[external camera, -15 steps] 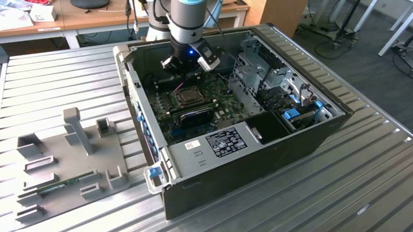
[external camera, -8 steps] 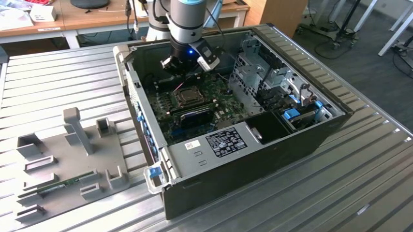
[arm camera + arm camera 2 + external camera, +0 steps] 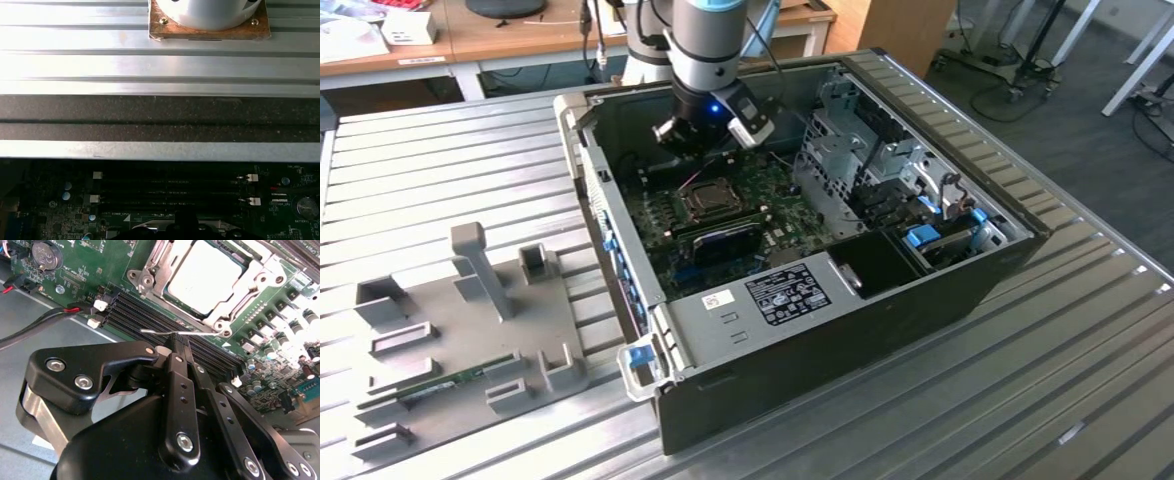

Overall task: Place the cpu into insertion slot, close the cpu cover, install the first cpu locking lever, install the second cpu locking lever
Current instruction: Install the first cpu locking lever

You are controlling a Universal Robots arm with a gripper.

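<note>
The cpu (image 3: 207,277) lies flat in the insertion slot (image 3: 137,277), its pale metal top showing through the window of the cpu cover (image 3: 151,260), which is folded down over it. A thin wire locking lever (image 3: 150,331) sticks out from the slot's corner over the memory slots. My gripper (image 3: 182,342) is shut with nothing between its fingers (image 3: 175,370), and its tips are right at this lever; whether they touch it I cannot tell. In the exterior view the gripper (image 3: 700,150) hangs inside the open computer case just behind the cpu (image 3: 711,198).
Long black memory slots (image 3: 145,315), a coin battery (image 3: 46,254) and a red-and-black cable (image 3: 45,320) lie close to the gripper. The drive cage (image 3: 867,160) and case walls (image 3: 594,190) hem the board in. A grey fixture plate (image 3: 467,310) sits on the slatted table.
</note>
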